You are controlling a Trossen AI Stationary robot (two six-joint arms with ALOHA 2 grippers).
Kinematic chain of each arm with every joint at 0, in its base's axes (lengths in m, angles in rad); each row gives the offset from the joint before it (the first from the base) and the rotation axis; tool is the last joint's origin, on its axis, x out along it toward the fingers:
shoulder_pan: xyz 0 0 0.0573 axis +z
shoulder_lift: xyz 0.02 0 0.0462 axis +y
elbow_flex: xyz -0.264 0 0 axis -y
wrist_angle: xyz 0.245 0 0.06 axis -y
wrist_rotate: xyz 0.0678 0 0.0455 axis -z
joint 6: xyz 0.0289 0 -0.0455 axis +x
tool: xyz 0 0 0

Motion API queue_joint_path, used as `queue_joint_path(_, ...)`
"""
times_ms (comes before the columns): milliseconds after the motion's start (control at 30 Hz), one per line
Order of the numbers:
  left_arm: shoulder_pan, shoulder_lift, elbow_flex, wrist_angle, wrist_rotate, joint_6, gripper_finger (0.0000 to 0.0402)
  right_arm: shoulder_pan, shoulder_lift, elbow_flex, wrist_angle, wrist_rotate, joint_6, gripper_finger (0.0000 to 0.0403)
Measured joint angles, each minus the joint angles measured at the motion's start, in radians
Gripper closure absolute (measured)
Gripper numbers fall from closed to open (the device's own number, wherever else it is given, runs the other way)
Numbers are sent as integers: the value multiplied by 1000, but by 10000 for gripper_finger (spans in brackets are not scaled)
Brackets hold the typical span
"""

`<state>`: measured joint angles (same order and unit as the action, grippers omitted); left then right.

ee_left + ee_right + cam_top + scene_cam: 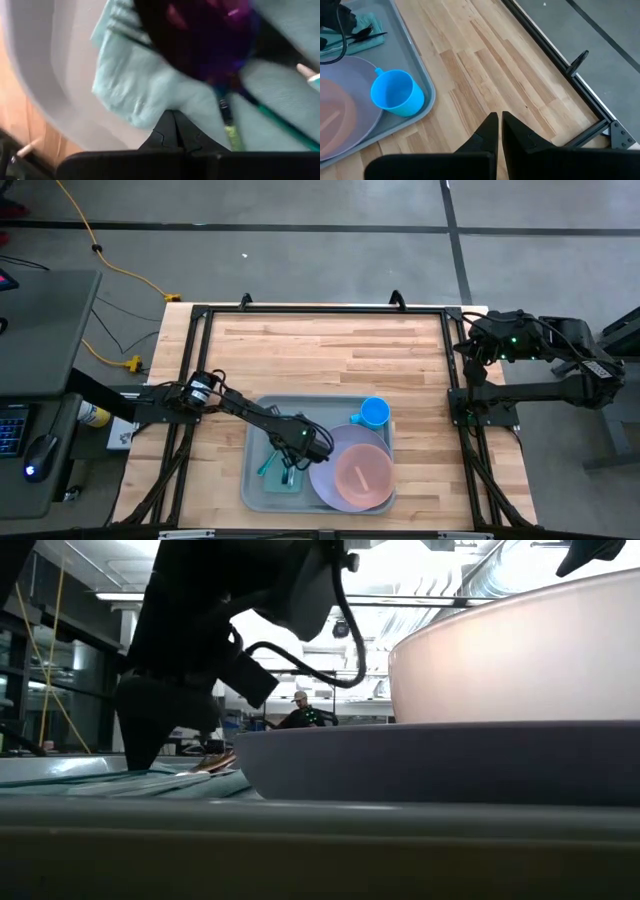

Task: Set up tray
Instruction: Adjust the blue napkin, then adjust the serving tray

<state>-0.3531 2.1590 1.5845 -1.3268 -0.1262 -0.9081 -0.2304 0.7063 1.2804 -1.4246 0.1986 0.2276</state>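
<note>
The pale grey-green tray [256,420] lies on the wooden table near its front edge. On the tray's left half lies a teal napkin [274,456] with dark and teal cutlery [288,472] on it. On the tray's right half stands a lavender plate [343,436] with a pink bowl [362,473] in it. A blue cup [374,413] stands in the tray's far right corner. My left gripper [308,445] is shut, low over the napkin [150,85], beside the plate. My right gripper [468,345] is shut and empty, high at the table's right edge. My left gripper [172,117] points its shut fingers down at the teal napkin near its edge. I cannot tell whether the fingertips touch the cloth.
The table's far half [330,345] is bare wood inside a black frame. The tray's raised rim [45,75] runs close beside the napkin. In the low view the bowl [520,650] and the plate [420,760] fill the right side. A person shows far off in the room.
</note>
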Motion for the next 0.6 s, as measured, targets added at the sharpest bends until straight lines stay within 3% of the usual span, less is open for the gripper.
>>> queue_joint_path(267,0,-50,0,-68,-46,-126,378,0,0,0,0,-11,0,403)
queue_joint_path(433,0,-147,0,-85,-176,-258,394,0,0,0,0,-12,0,403)
queue_joint_path(600,0,-261,0,-142,-321,-334,369,0,0,0,0,-16,18,403)
